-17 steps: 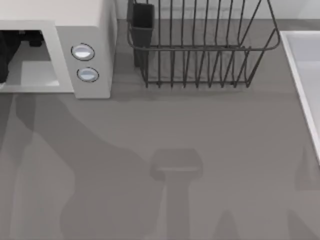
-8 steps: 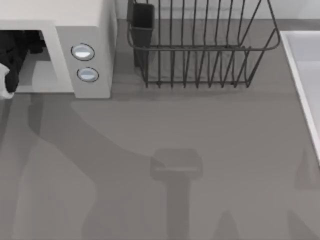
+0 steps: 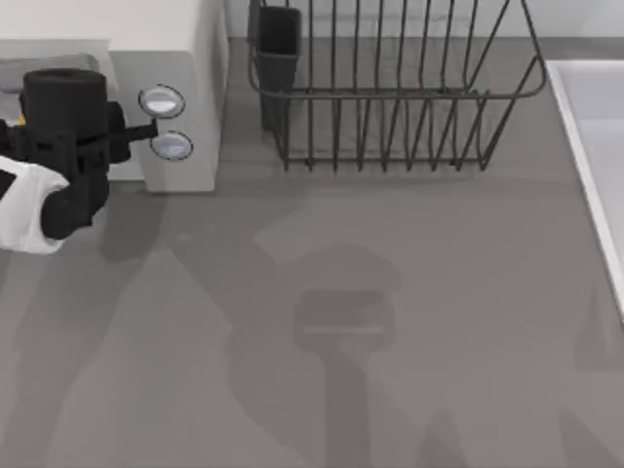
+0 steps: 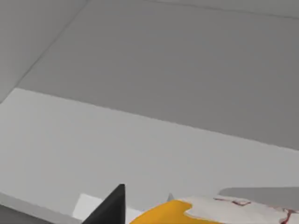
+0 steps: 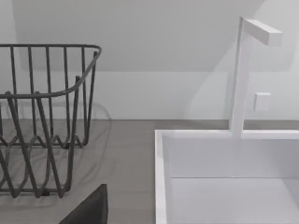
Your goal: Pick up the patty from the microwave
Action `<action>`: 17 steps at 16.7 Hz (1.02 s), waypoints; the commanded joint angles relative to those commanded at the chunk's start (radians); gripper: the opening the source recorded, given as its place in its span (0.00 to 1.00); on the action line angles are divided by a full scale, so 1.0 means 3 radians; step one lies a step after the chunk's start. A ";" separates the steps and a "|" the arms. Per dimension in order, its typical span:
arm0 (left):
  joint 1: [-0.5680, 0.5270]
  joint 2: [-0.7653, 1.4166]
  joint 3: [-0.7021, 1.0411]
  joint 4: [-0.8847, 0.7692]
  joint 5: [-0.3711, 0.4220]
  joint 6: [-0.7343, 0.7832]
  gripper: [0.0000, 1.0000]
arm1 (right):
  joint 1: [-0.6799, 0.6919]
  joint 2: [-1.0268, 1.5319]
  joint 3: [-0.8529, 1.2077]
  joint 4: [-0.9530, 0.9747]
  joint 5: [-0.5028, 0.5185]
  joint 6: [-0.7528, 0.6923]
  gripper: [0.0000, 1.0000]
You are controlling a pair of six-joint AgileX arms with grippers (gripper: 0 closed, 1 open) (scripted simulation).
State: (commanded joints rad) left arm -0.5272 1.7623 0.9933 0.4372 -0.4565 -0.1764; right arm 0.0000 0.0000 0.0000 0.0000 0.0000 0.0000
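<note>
The white microwave [image 3: 185, 58] stands at the table's back left, its two knobs [image 3: 162, 101] facing forward. My left arm [image 3: 63, 127] hangs in front of its opening, covering most of it. In the left wrist view the patty [image 4: 219, 212], orange-yellow and white, sits right against a black finger [image 4: 110, 210], with the pale grey inside of the microwave [image 4: 140, 144] behind it. My left gripper [image 4: 149, 207] looks shut on the patty. A dark part of my right gripper [image 5: 91, 210] shows in the right wrist view, parked off to the right.
A black wire rack [image 3: 390, 88] with a dark cup [image 3: 278, 34] stands at the back middle, right of the microwave. A white sink [image 3: 595, 136] with a white tap [image 5: 243, 74] lines the table's right edge. Bare grey tabletop [image 3: 341, 292] fills the front.
My left arm has come from the far left edge rightward and closer to the camera, now covering the microwave's opening. Its shadow has shifted across the table.
</note>
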 joint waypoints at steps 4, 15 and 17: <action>-0.0330 -0.0511 -0.0501 -0.0241 -0.0326 -0.0132 0.00 | 0.0000 0.0000 0.0000 0.0000 0.0000 0.0000 1.00; -0.0262 0.0006 -0.0719 0.0338 -0.0393 -0.0139 0.00 | 0.0000 0.0000 0.0000 0.0000 0.0000 0.0000 1.00; -0.0294 0.0298 -0.0810 0.0794 -0.0384 -0.0142 0.00 | 0.0000 0.0000 0.0000 0.0000 0.0000 0.0000 1.00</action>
State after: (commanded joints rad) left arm -0.6154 1.8519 0.7504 0.6755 -0.5716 -0.2190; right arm 0.0000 0.0000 0.0000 0.0000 0.0000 0.0000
